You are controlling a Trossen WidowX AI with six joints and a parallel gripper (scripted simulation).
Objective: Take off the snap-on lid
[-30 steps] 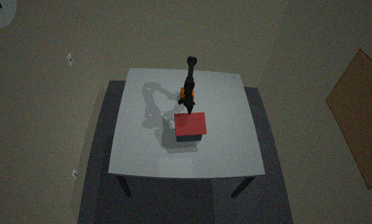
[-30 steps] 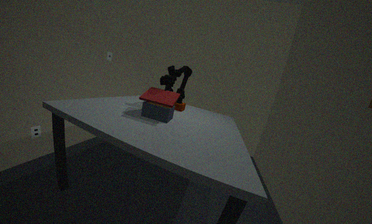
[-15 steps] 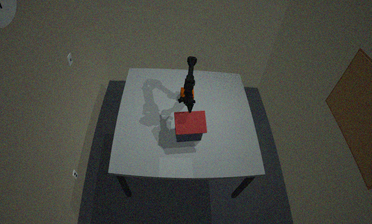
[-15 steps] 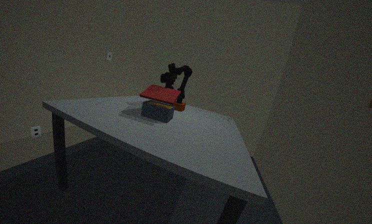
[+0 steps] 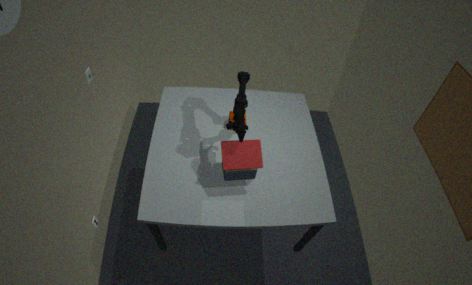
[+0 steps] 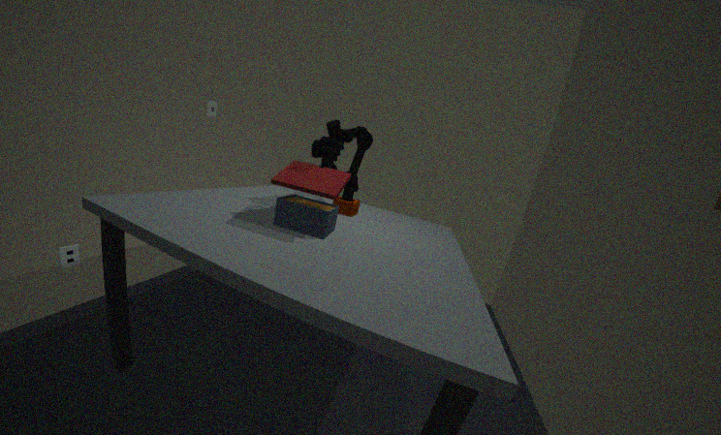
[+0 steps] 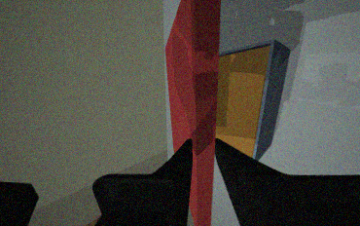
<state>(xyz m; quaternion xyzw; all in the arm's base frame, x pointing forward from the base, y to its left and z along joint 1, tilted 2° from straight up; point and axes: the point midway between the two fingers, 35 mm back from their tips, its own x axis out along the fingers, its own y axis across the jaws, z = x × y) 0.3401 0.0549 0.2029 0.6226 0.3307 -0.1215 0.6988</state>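
Observation:
The red lid (image 5: 242,157) (image 6: 311,177) (image 7: 205,104) is off the storage box and hangs above it, with a gap between them in the exterior view; it looks a little tilted, top side up. The blue-grey storage box (image 5: 240,174) (image 6: 302,217) (image 7: 274,97) stands upright on the table (image 5: 288,198) (image 6: 404,281), and its orange-yellow inside shows. My gripper (image 5: 241,141) (image 7: 203,142) is shut on the lid's edge on the arm's side. In the exterior view the fingertips are hidden behind the lid.
The arm's orange base (image 5: 231,119) (image 6: 347,207) stands on the table behind the box. Shadows of the arm and lid fall beside the box, to its left in the top view. The table's front edge lies beyond the box from the base.

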